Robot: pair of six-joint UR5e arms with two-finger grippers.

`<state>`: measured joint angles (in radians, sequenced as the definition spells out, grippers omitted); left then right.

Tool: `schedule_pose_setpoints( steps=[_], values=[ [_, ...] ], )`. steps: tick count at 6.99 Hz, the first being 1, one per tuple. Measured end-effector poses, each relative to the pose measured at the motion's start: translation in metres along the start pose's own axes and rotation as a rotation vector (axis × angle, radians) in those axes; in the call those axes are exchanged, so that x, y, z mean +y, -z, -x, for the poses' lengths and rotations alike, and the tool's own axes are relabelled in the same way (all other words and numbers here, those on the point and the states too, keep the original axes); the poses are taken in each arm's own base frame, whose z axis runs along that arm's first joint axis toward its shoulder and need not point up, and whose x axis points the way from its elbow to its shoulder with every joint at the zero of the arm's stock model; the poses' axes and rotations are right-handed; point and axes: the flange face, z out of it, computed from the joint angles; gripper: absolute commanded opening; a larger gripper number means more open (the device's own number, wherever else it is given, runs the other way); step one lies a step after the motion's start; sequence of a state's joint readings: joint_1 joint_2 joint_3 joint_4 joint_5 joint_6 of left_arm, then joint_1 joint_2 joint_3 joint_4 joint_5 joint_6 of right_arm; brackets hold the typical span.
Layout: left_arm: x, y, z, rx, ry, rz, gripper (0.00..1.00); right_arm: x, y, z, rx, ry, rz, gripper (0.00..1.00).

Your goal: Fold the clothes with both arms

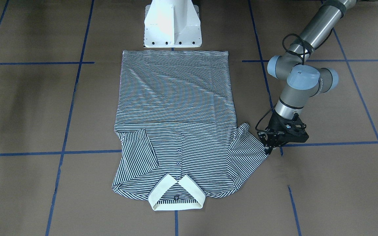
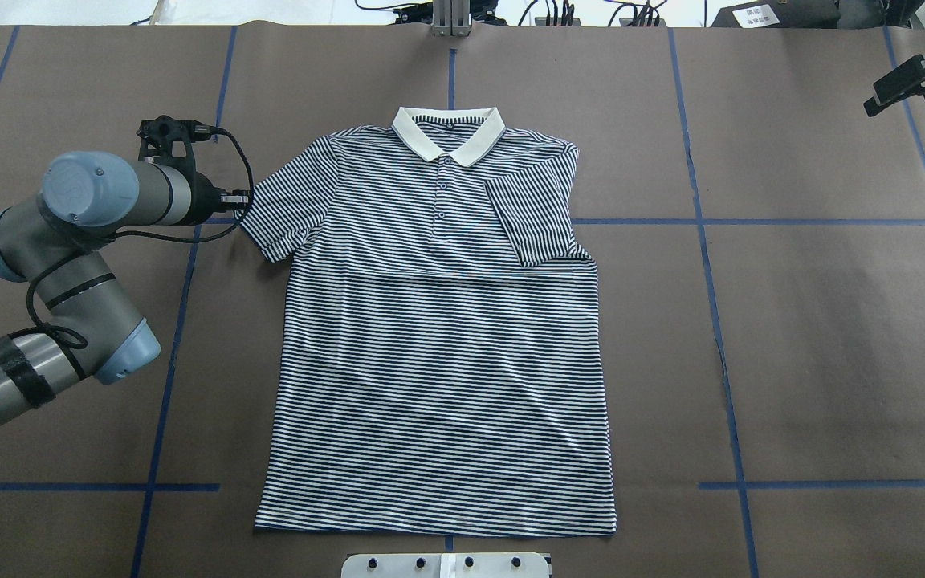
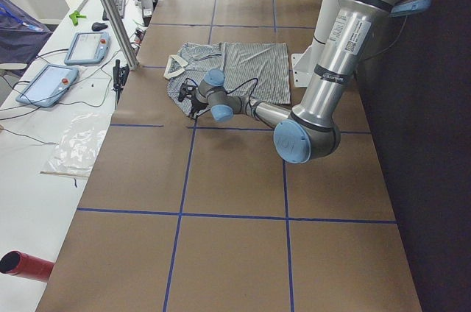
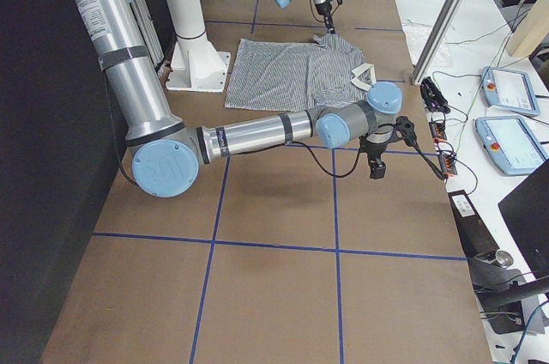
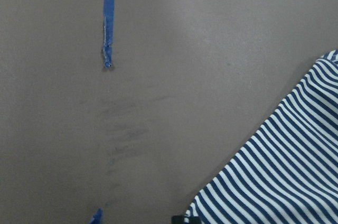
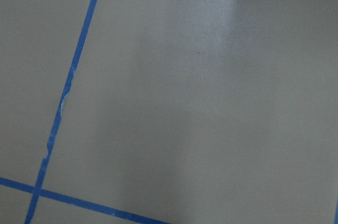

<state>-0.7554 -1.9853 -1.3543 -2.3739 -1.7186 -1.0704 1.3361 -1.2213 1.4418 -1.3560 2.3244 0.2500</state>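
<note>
Striped L sleeve (image 5: 285, 176) sits closest to the L wrist cam, lower right of its view. It lies flat on the brown tabletop (image 5: 185, 76), w/ a strip of blue tape (image 5: 109, 18) beyond it. L gripper (image 1: 269, 149) is right at that sleeve's outer corner, tips pointing down at the hem. It's clamped on the cloth.

Outward from there: the sleeve belongs to the polo shirt (image 2: 438, 361), laid front-up mid-tabletop. Cream collar (image 2: 448, 136) points to the far edge; the hem is at the robot-side edge, by the white pedestal base (image 1: 172, 26).

Progress, my read: early.
- R sleeve (image 2: 539, 221) already lies folded in over the chest.
- L sleeve is spread out sideways, not yet folded.
- Body folds are all left to do.

Pose:
- L arm (image 1: 307, 82) comes in from the tabletop's L edge, wrist bent so the gripper tilts down + inward at the sleeve tip, low to the surface.
- R arm (image 4: 257, 134) is stretched toward the far R corner, well apart from the shirt.
- R gripper (image 2: 908, 79) hangs over the tabletop there; its wrist cam shows only brown surface + tape lines. Released or clenched: released, jaws open.
</note>
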Motion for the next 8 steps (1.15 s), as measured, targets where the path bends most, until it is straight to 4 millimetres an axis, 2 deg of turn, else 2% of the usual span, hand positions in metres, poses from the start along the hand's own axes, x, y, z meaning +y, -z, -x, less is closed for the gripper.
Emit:
schedule_pose_setpoints(
  steps=[1,2,3,4,5,7,8],
  values=[
    [-0.003,0.007,-0.009,0.014,-0.004,-0.007,0.00,0.000,0.000,0.000,0.000,0.000,-0.001,1.00],
    [-0.011,0.017,-0.028,0.014,-0.002,-0.004,0.00,0.000,0.001,0.001,0.000,-0.001,-0.002,1.00],
    [-0.023,0.027,-0.062,-0.007,0.007,0.014,0.00,-0.001,0.002,0.002,0.000,-0.002,-0.004,1.00],
    [-0.030,0.034,-0.105,-0.030,0.025,0.043,0.00,-0.001,0.003,0.003,-0.001,-0.004,-0.006,1.00],
    [-0.032,0.035,-0.146,-0.050,0.046,0.071,0.00,-0.002,0.003,0.003,-0.001,-0.006,-0.007,1.00],
    [-0.038,0.018,-0.212,-0.089,0.078,0.114,0.00,-0.002,0.004,0.004,-0.002,-0.007,-0.008,1.00],
    [-0.042,0.008,-0.233,-0.104,0.088,0.126,0.28,-0.002,0.004,0.004,-0.002,-0.007,-0.008,1.00]
  ],
)
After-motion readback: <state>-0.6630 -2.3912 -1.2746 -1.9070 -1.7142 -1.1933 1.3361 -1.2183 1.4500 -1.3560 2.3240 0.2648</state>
